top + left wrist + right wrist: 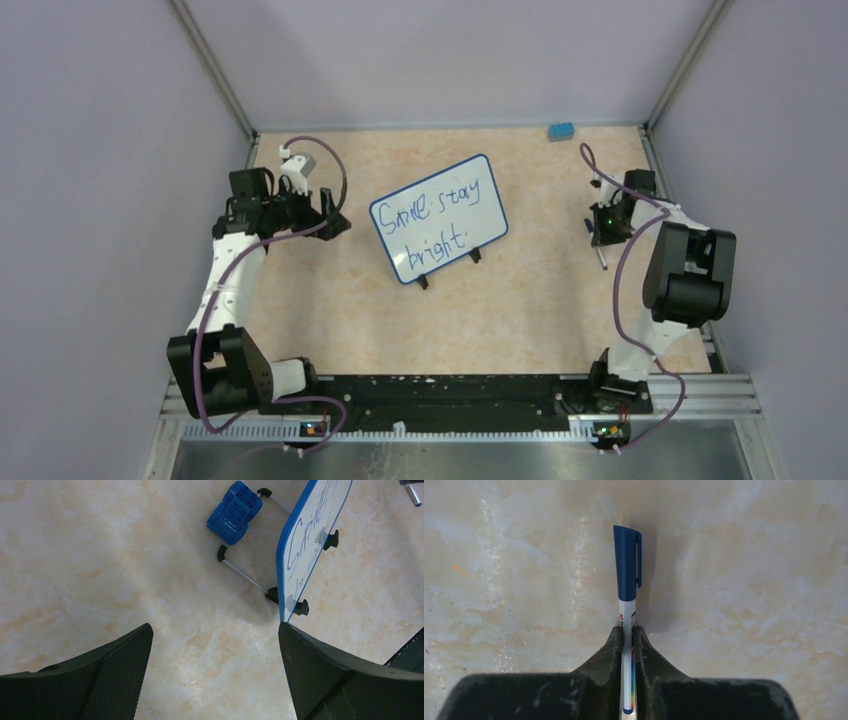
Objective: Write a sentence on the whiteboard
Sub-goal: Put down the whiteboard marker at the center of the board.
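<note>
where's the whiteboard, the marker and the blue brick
whiteboard [440, 222]: top view, middle of its white face
marker [627, 611]: right wrist view, white barrel just below the cap
blue brick [235, 511]: left wrist view, middle of its studded face

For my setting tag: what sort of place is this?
Likely a robotics lab test cell: plain lavender-grey panel walls, a beige marble-patterned tabletop, and two white-and-black robot arms bolted to a black metal rail.

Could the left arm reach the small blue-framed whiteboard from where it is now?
Probably yes: the open left gripper sits just beside the small white, blue-framed whiteboard, pointing at its side edge, and nothing stands between them.
</note>
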